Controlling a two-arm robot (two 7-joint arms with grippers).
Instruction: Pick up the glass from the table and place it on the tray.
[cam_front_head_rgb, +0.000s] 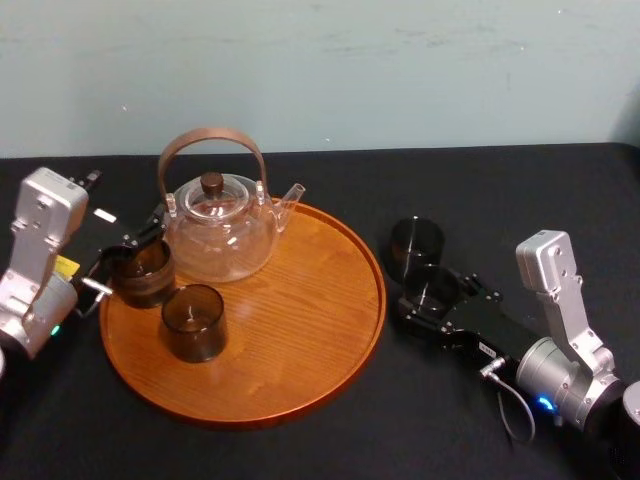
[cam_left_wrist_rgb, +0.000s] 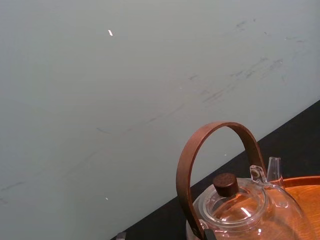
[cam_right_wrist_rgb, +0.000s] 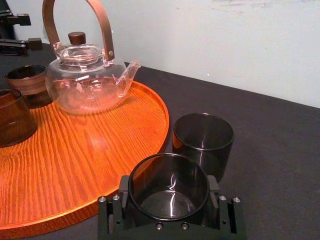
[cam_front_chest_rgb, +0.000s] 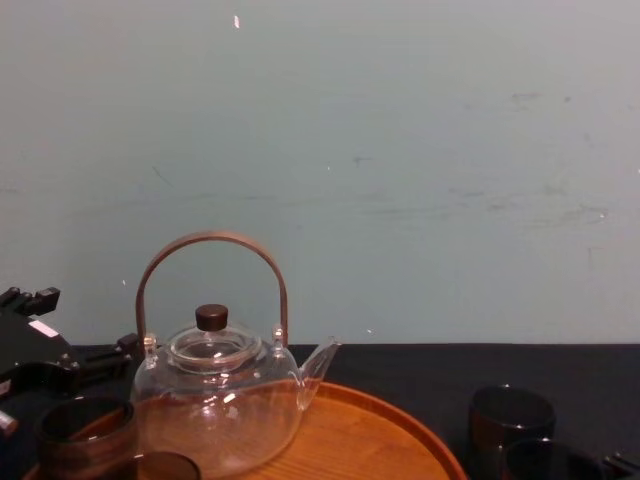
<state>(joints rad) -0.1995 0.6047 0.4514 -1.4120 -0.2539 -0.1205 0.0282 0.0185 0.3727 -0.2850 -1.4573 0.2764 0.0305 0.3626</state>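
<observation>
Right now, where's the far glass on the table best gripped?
Across its straight side wall, level from the right: the far glass stands upright, tray rim crowds its left, right gripper sits at the near glass, left gripper across the tray.

Nothing legible — no text can be read.

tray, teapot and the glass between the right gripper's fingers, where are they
tray (cam_front_head_rgb: 300, 330): head view, bare wood of its floor
teapot (cam_front_head_rgb: 220, 240): head view, clear belly
gripped glass (cam_right_wrist_rgb: 169, 195): right wrist view, inner bottom seen through its mouth
</observation>
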